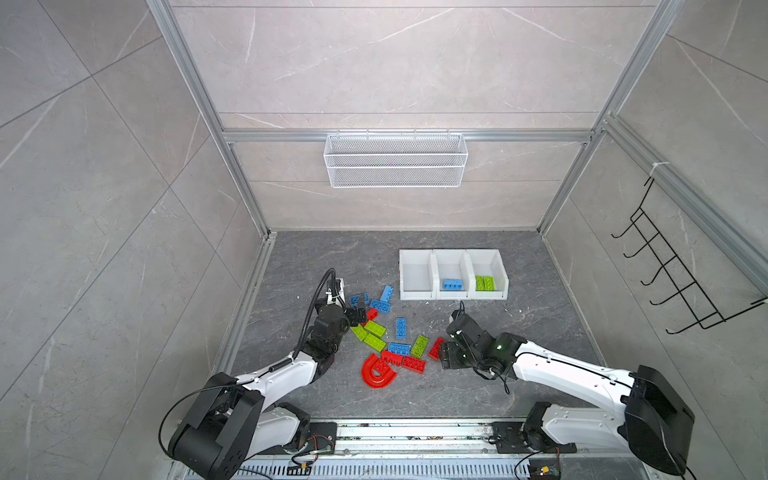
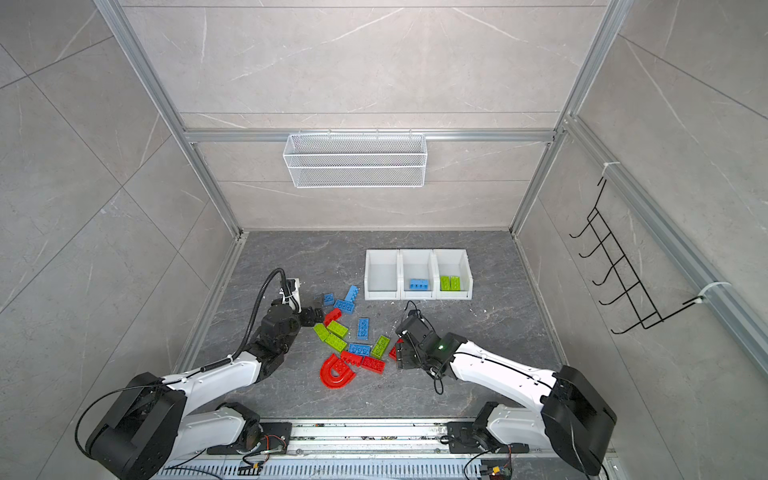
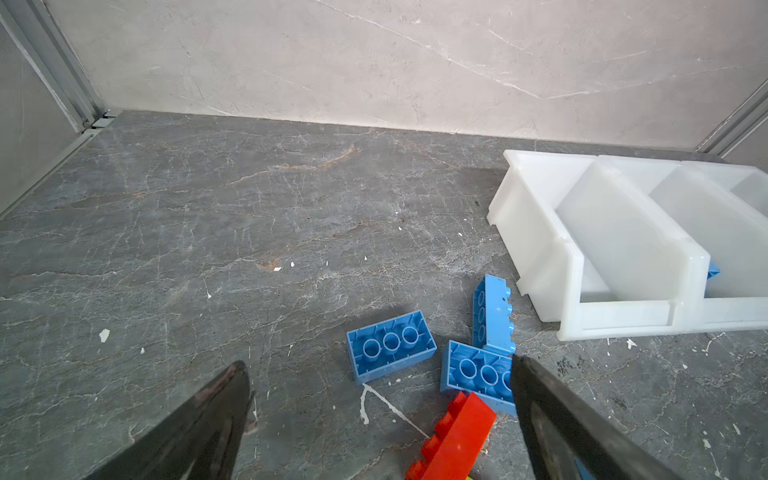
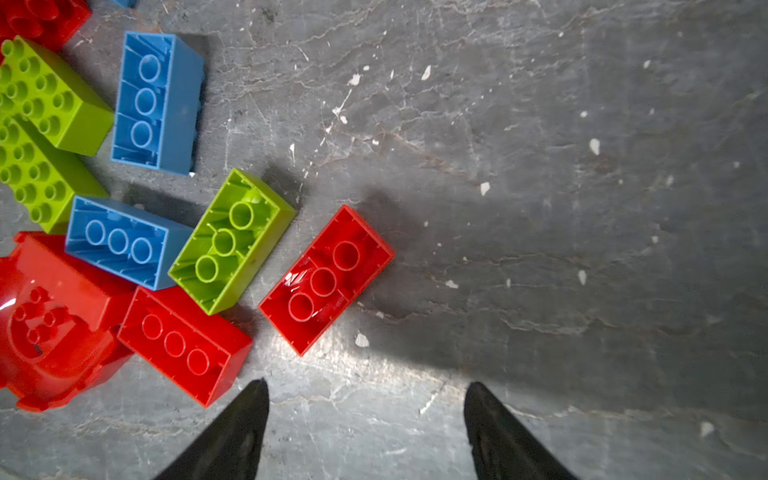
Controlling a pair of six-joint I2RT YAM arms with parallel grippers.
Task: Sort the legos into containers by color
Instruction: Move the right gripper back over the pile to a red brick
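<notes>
In a top view, red, blue and lime legos (image 1: 400,328) lie scattered on the bench (image 1: 561,299) near the white containers (image 1: 417,296). The middle bin holds blue, the right-hand bin green.

Left wrist view: left pincer (image 3: 379,362) wide, with upturned blue bricks (image 3: 390,345) just ahead.

Right wrist view: right pincer (image 4: 368,383) wide and empty, with an upturned red brick (image 4: 326,280) just ahead.

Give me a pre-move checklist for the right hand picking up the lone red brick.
1. Right hand open and empty: ok.
2. Red brick clear of neighbours: ok, a narrow gap separates it from the green brick.
3. Brick between the fingertips: not ok, it lies ahead of them.
4. Bin free for red: ok, the leftmost bin in both top views is empty.
5. Left hand out of the way: ok, open by the blue bricks across the pile.
</notes>
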